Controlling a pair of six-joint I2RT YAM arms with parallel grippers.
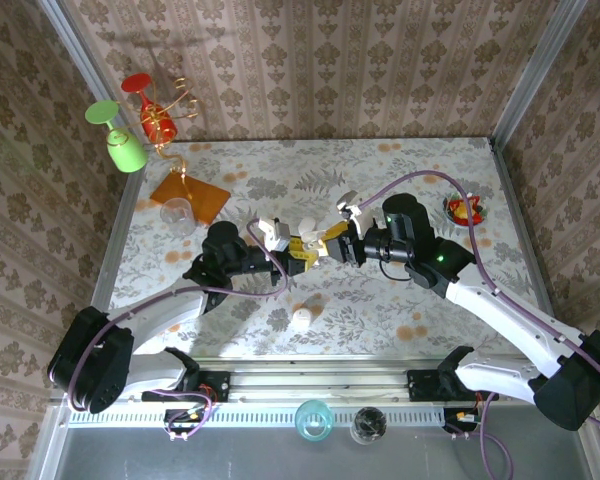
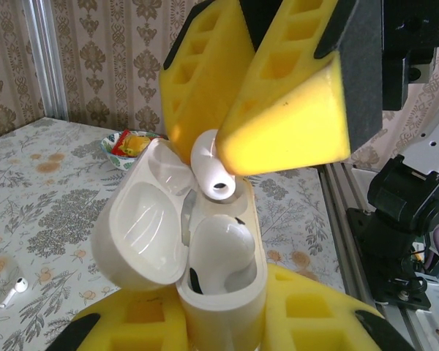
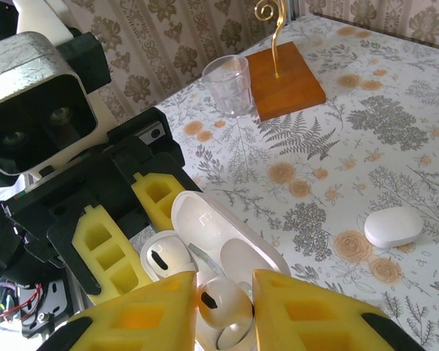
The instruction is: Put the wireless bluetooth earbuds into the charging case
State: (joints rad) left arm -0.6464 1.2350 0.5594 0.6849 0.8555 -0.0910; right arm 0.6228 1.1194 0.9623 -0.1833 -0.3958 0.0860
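From the top camera, you see a surface [image 1: 400, 300] in a grey-and-tan floral print. It is boxed in by patterned wallpaper walls [image 1: 330, 60] and metal corner posts [image 1: 535, 60]. At the far left corner stands a gold wire stand [image 1: 170, 125] on an orange wooden base [image 1: 195, 195], with a red goblet [image 1: 145, 105] and a green goblet [image 1: 120, 140] up beside it. A clear cup [image 1: 178, 212] sits just beside the base. A small bowl [image 1: 465, 210] of red and yellow bits sits toward the right. A closed white case [image 1: 301, 319] lies near the front edge. Below the rail stand a teal cup [image 1: 313, 420] and a dark glass [image 1: 368, 425]. Your left hand [image 1: 292, 252] and right hand [image 1: 327, 242] meet tip to tip above the middle of the surface.

From the left wrist, your left hand's yellow foam fingers are clamped on the body of the open charging case [image 2: 227, 292]. The case stands upright with its lid swung out to the left. A seated earbud [image 2: 219, 245] fills one well. From above, your right hand pinches an earbud [image 2: 208, 164], stem end down, just over the case and not yet in it. A loose earbud [image 2: 13, 289] lies on the floral print at the far left, well apart.

From the right wrist, the pinched earbud sits between your right hand's pads, touching both, just beside the open lid. The closed white case lies well apart on the right. The clear cup and wooden base stand at the back by the wallpaper.
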